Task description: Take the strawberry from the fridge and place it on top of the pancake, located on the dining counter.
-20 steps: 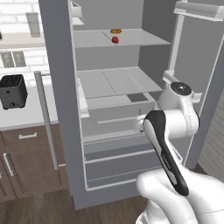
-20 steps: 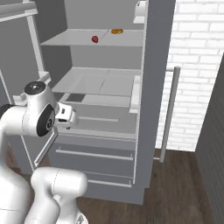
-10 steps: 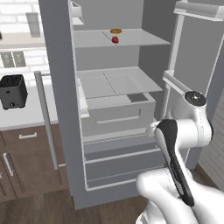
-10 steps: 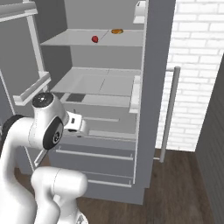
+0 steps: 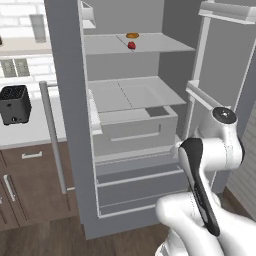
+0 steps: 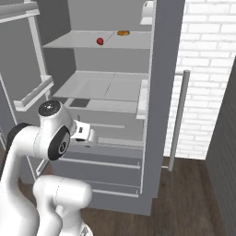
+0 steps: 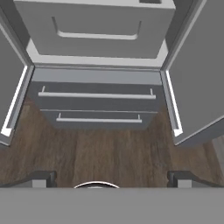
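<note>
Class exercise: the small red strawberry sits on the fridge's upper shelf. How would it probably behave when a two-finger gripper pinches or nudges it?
The strawberry looks small and rounded, so a nudge would likely roll it along the flat upper shelf. It is probably light and soft, so a hard squeeze may bruise it. The gripper is open wide, far more than the strawberry needs.

Fridge: top cropped at 12 o'clock. Orange item behind strawberry: too small to identify. Toaster: cropped at 9 o'clock.
</note>
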You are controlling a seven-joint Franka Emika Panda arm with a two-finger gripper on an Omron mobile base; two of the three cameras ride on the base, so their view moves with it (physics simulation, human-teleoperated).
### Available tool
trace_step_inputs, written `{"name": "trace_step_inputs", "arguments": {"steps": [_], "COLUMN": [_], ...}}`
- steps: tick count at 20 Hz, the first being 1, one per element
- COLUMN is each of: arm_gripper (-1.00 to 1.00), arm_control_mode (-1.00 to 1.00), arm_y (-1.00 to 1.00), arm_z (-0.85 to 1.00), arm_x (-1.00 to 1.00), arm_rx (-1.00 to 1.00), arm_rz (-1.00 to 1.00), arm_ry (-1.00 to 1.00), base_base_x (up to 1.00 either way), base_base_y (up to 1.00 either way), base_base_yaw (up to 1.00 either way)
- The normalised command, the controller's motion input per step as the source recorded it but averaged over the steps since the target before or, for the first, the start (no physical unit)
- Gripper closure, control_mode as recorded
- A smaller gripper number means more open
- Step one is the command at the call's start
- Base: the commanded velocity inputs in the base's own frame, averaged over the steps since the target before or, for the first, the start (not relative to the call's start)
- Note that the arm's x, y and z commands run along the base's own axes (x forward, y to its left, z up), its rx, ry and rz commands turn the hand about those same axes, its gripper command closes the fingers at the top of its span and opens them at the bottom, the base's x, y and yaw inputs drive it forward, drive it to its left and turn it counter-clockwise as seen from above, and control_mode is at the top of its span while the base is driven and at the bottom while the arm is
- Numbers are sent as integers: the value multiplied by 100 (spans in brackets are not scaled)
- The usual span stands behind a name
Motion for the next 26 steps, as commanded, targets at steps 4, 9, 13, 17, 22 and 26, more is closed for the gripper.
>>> {"name": "trace_step_inputs", "arguments": {"steps": [4, 9, 13, 17, 22, 26], "arm_gripper": [-100, -100, -100, -100, -100, -100], "arm_control_mode": [-100, 100, 100, 100, 100, 100], "arm_y": [1, 1, 0, 0, 0, 0], "arm_z": [0, 0, 0, 0, 0, 0], "arm_x": [46, 14, 0, 0, 0, 0], "arm_rx": [0, 0, 0, 0, 0, 0], "arm_rz": [0, 0, 0, 0, 0, 0], "arm_ry": [0, 0, 0, 0, 0, 0], "base_base_x": [0, 57, 60, 60, 48, 42], "base_base_y": [0, 6, 11, 13, 7, 6], "base_base_yaw": [0, 0, 0, 0, 0, 0]}}
